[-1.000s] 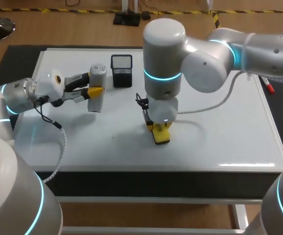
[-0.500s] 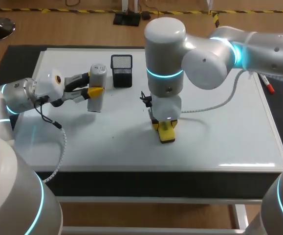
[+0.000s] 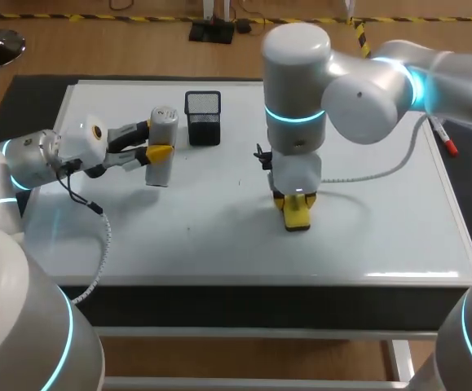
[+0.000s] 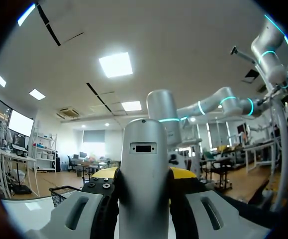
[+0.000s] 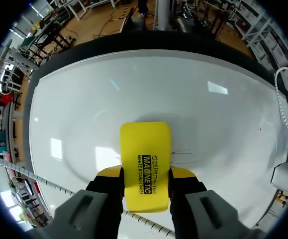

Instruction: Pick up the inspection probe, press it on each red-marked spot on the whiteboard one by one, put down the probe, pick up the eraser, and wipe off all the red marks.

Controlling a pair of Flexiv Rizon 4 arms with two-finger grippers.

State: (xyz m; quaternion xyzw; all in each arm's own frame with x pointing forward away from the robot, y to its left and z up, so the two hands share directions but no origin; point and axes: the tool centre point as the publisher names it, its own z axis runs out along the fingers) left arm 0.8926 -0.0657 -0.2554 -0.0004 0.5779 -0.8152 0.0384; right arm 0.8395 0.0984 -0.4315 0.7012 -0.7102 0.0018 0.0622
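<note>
1. The right gripper (image 3: 296,208) is clamping the yellow eraser (image 3: 298,220) across its narrow sides. Its jaws are standing only as far apart as the eraser is wide. The eraser is lying near the middle of the whiteboard (image 3: 382,204), apparently pad-down.
2. The left gripper (image 3: 149,140) is gripping the inspection probe (image 3: 160,169) round its body, just beside the black mesh basket (image 3: 203,116) and well apart from the eraser.
3. The step in hand, as judged, is wiping. It is asking for a flat pad, even pressure and overlapping strokes. No red mark is showing plainly; only faint dark strokes (image 5: 182,158) are lying just beside the eraser.
4. The eraser's long axis is running crosswise to the fingers, with its free end pointing toward the board's near edge.
5. The probe's long axis is lying crosswise to its fingers; which end is the tip cannot be told.
</note>
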